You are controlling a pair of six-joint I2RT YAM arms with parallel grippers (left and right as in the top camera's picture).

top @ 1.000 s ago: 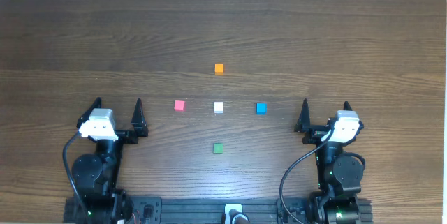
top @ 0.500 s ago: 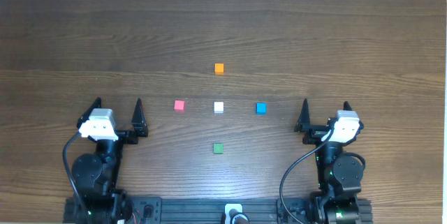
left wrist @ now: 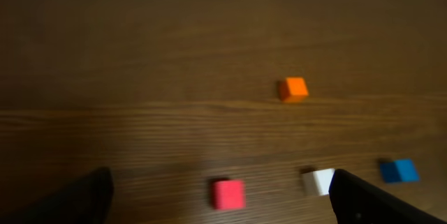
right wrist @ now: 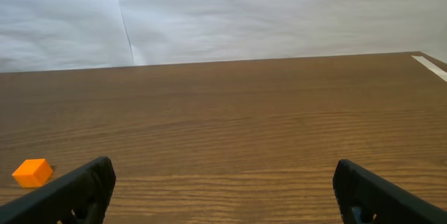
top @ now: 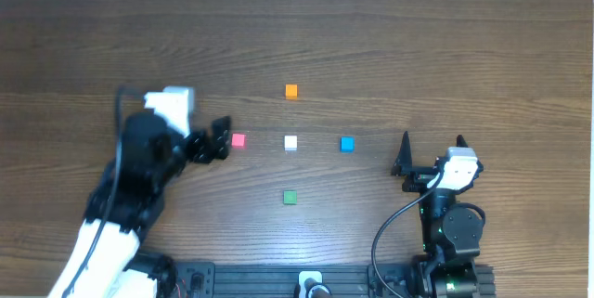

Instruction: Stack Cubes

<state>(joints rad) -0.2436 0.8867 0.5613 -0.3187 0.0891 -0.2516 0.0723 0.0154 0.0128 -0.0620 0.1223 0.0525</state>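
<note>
Wooden table [top: 371,19] with five cubes.
Around the white cube [top: 290,143]: orange [top: 291,91] beyond, green [top: 290,198] nearer, pink [top: 238,139] left, blue [top: 346,143] right.

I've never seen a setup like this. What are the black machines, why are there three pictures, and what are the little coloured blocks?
These are two robot arms at a wooden table. Each ends in a two-finger gripper. One picture looks straight down from above, with the arms' bases along its bottom edge. The other two come from small cameras on the arms' wrists, and the dark shapes in their lower corners are that arm's own fingers.

Five small cubes lie apart on the table: an orange cube, a pink cube, a white cube, a blue cube and a green cube. The job is to stack them, and none is stacked yet.

The left gripper is out by the pink cube, fingers open. The right gripper sits near its base, also open. Neither holds anything.
</note>
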